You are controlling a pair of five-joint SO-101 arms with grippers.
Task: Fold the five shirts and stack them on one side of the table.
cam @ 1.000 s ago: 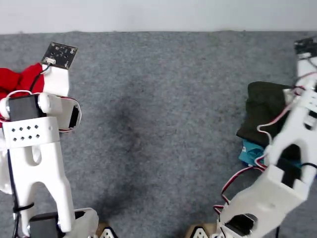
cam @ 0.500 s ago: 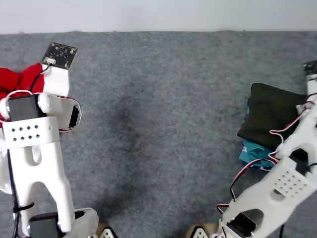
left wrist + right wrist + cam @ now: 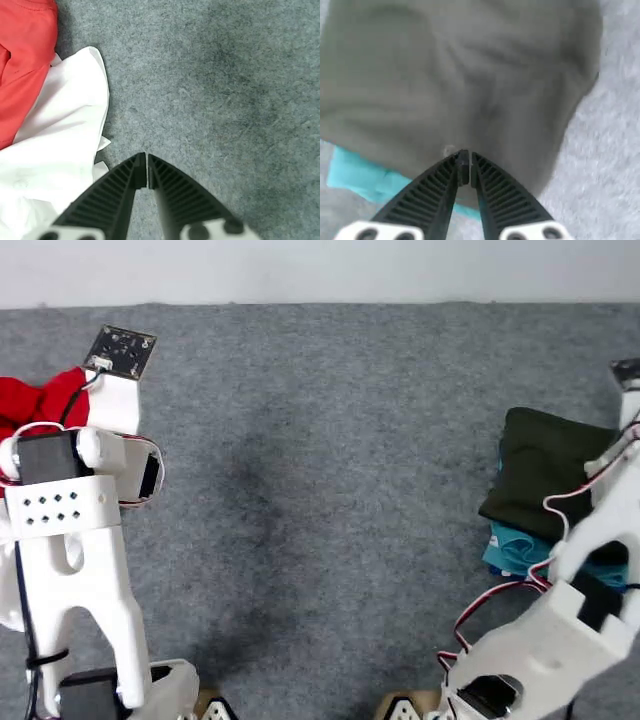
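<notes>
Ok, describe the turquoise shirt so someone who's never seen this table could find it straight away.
Look to the side of the grey felt table where the right arm stands. A folded dark green shirt lies there, and the turquoise shirt is underneath it, only its bright edge peeking out.

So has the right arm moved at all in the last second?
Yes. In the high view the right arm has drawn back toward its own base, uncovering more of the dark green shirt, which has stayed put.

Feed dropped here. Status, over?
Left gripper shut beside loose white cloth shirt. Right gripper shut over folded dark green shirt atop turquoise shirt. Red shirt crumpled.
</notes>
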